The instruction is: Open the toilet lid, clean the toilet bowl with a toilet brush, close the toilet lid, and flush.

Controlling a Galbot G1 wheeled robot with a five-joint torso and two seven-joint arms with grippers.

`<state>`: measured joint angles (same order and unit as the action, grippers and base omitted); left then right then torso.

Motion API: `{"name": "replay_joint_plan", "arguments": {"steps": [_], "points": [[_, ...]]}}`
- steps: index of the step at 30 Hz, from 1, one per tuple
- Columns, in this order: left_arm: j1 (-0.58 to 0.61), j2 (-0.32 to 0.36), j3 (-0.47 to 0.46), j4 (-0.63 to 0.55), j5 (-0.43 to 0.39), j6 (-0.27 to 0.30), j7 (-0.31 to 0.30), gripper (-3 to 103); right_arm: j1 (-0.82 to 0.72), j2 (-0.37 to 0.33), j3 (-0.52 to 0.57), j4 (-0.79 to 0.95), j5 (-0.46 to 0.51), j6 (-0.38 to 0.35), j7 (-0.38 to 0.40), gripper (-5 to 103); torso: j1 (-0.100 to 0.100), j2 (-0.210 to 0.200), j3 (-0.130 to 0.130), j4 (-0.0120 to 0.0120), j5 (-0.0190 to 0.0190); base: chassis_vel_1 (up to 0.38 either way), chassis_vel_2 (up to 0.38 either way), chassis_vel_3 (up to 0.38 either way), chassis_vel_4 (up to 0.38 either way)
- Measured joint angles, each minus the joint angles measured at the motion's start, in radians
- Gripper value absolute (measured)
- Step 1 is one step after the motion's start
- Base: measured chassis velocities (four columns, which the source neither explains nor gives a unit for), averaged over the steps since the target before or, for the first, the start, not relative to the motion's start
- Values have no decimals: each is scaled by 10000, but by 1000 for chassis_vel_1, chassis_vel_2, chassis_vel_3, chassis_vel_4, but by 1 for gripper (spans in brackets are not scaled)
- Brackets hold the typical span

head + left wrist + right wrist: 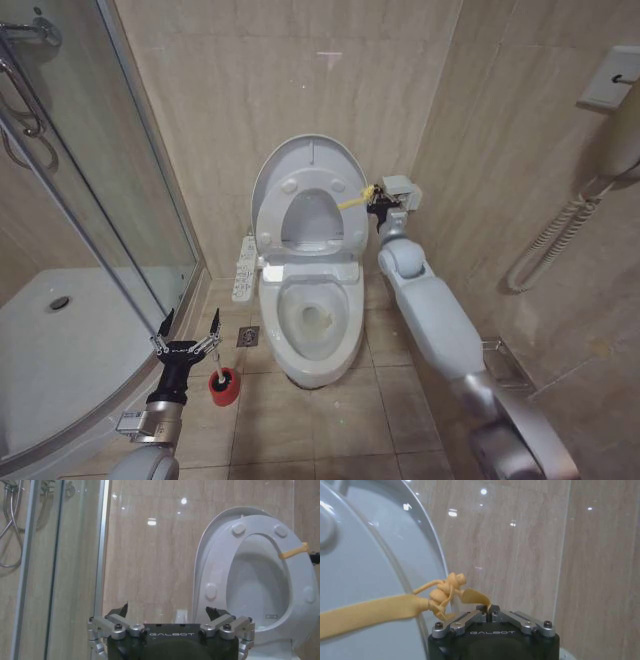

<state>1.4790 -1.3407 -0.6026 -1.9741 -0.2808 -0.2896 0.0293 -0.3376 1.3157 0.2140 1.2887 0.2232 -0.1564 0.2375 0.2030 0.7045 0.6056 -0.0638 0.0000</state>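
"GALBOT" on right claw [489,612], pinching yellow strap [367,611]; toilet lid [300,165] up

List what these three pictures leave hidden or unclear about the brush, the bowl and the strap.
- Toilet brush, head view: handle too small, partly behind the left pincer.
- Toilet bowl, head view: contents too small.
- Yellow strap, right wrist view: cut off by the edge; right pincer shut on its tail.

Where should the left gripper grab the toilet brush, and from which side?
Probably the thin white handle of the toilet brush, where it sticks up from the red holder cup on the floor. Come from above, fingers either side of the stick. The open left gripper hangs about there.
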Motion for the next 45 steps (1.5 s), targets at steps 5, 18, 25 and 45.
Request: {"name": "replay_joint_plan", "arguments": {"steps": [5, 18, 25, 45], "points": [[0, 0, 0, 0, 0, 0, 0, 100, 659, 19, -192, -611, -2, 91, -82, 1, 1, 0, 0, 2, 1, 0, 0, 0, 0], [0, 0, 0, 0, 0, 0, 0, 100, 1659, 255, -315, -2084, -191, 343, -269, 1, 0, 0, -1, -5, 0, 0, 0, 0, 0], [0, 0, 0, 0, 0, 0, 0, 100, 1701, 428, -132, -2391, -340, 346, -254, 1, -1, 0, -1, -3, 0, 0, 0, 0, 0], [0, 0, 0, 0, 0, 0, 0, 100, 638, -641, 419, -955, 46, 32, -19, 1, 0, 0, -1, 0, 2, 0, 0, 0, 0]]}}
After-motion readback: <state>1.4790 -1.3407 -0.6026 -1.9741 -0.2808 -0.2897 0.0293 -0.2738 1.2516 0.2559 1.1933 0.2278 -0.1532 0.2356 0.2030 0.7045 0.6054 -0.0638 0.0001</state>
